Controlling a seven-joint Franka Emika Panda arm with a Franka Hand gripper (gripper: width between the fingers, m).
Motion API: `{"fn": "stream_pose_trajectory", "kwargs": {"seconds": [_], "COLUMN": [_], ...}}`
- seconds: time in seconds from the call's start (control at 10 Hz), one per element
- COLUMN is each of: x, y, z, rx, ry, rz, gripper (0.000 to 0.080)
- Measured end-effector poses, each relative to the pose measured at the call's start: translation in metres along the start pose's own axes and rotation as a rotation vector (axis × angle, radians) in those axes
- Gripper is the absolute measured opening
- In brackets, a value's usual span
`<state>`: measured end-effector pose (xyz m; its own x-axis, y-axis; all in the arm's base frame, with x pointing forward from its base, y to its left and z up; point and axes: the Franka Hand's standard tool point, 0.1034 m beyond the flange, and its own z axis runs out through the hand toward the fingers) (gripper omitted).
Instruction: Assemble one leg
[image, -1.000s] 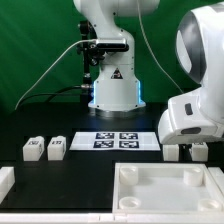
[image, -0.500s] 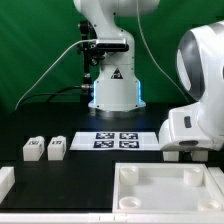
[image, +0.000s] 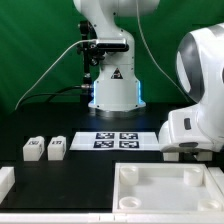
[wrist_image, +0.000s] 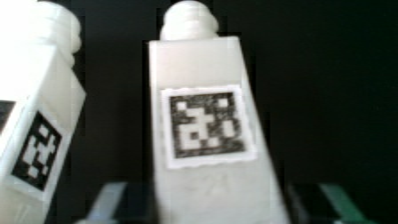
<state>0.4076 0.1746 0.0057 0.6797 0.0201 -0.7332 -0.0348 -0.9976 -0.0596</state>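
Exterior view: the arm reaches down at the exterior view's right, behind the tray. The marker board lies mid-bench. Wrist view: the leg sits between the fingers, which are closing, with a gap on each side. A second leg is just beside it.

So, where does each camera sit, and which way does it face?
Exterior view: off the arm, facing across the tray, marker board and two spare legs to the robot base; the arm fills the exterior view's right.
Wrist view: on the wrist, looking past the open fingers at a leg, a second leg beside it.
Shared: the black table; the wrist view's legs are mostly hidden under the arm in the exterior view.
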Motion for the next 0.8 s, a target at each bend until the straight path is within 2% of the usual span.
{"fn": "stream_pose_trajectory", "kwargs": {"seconds": [0.7, 0.8], "x": [0.0, 0.0008], "y": [0.0, 0.0017], "z": [0.0, -0.0044], "rx": [0.0, 0.0], "ry": [0.0, 0.007], "rz": [0.0, -0.013], "gripper": [0.0294, 0.0294]}}
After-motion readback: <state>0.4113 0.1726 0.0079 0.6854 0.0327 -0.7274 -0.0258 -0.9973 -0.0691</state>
